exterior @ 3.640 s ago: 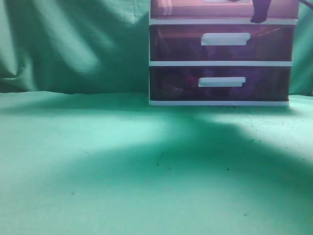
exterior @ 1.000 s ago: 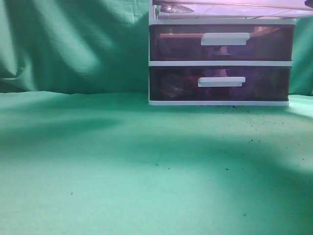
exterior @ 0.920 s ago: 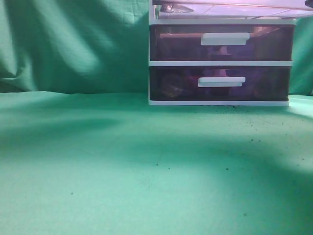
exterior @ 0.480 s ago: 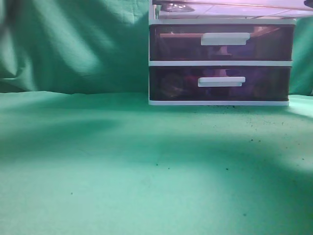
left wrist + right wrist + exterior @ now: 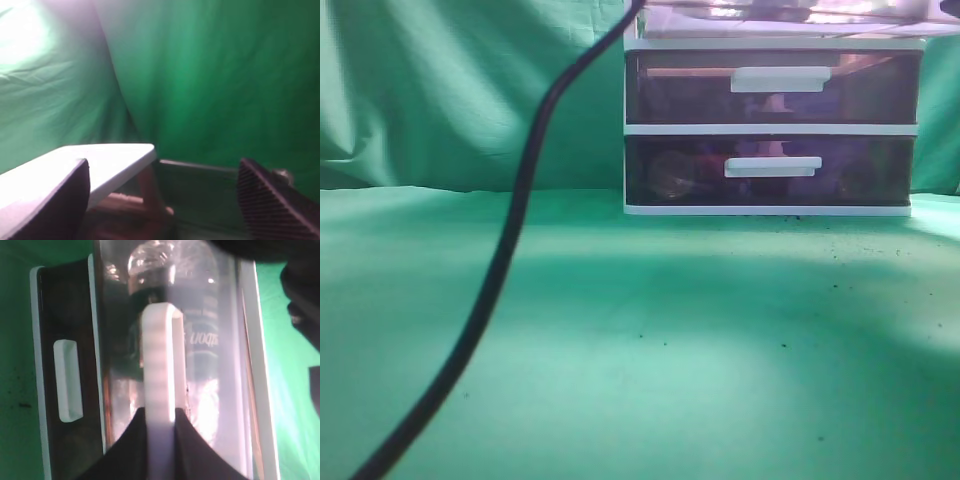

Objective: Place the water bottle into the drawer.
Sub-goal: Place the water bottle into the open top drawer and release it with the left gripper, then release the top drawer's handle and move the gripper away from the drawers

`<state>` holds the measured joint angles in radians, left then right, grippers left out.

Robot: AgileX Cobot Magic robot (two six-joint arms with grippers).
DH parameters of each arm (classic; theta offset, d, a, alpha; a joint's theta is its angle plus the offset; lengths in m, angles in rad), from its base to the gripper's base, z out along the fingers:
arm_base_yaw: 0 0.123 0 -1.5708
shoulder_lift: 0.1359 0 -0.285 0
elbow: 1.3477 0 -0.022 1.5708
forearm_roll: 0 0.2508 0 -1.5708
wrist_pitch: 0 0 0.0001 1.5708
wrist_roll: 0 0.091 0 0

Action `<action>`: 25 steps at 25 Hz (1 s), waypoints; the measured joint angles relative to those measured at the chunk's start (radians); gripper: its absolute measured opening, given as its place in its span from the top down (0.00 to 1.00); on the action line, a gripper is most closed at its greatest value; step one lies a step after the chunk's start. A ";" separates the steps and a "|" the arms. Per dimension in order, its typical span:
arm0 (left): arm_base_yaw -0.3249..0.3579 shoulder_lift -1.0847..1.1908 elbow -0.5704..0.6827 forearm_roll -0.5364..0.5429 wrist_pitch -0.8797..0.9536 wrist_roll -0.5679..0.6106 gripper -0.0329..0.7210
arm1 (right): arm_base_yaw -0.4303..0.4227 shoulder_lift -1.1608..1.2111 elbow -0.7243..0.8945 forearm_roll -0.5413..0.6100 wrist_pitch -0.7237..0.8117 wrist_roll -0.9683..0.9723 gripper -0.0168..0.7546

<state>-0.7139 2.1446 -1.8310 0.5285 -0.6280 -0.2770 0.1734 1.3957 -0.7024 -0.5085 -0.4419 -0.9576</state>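
Observation:
In the right wrist view my right gripper point(image 5: 160, 416) is shut on the white bar handle point(image 5: 160, 340) of the topmost drawer point(image 5: 117, 390). The clear water bottle point(image 5: 202, 335) with a dark label lies inside it, seen through the translucent front. In the exterior view only the drawer's lower edge point(image 5: 780, 14) shows at the top of the frame, and neither gripper is clear there. My left gripper point(image 5: 162, 200) is open and empty, with a white panel point(image 5: 107, 162) of the unit just past its left finger.
The two lower drawers point(image 5: 775, 90) point(image 5: 770, 168) of the white-framed unit are shut; the middle one's handle point(image 5: 67, 380) also shows in the right wrist view. A black cable point(image 5: 510, 240) hangs across the left of the exterior view. Green cloth point(image 5: 650, 340) covers table and backdrop.
A black cable has swung into the exterior view from the top centre to the bottom left. Dark shapes now show at the top drawer's edge. The lower drawers have not moved.

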 joint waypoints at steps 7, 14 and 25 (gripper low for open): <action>-0.009 -0.129 -0.011 0.189 0.531 -0.132 0.45 | 0.000 0.000 0.002 0.000 -0.005 0.005 0.86; -0.067 -0.343 -0.011 0.180 1.154 -0.127 0.96 | 0.000 0.000 0.002 0.002 -0.005 -0.027 0.86; -0.079 -0.770 0.298 -0.171 1.483 0.085 0.96 | 0.004 0.169 -0.226 0.125 0.036 -0.178 0.86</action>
<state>-0.7927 1.3746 -1.5327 0.3570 0.8547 -0.1917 0.1773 1.5651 -0.9283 -0.3832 -0.4055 -1.1360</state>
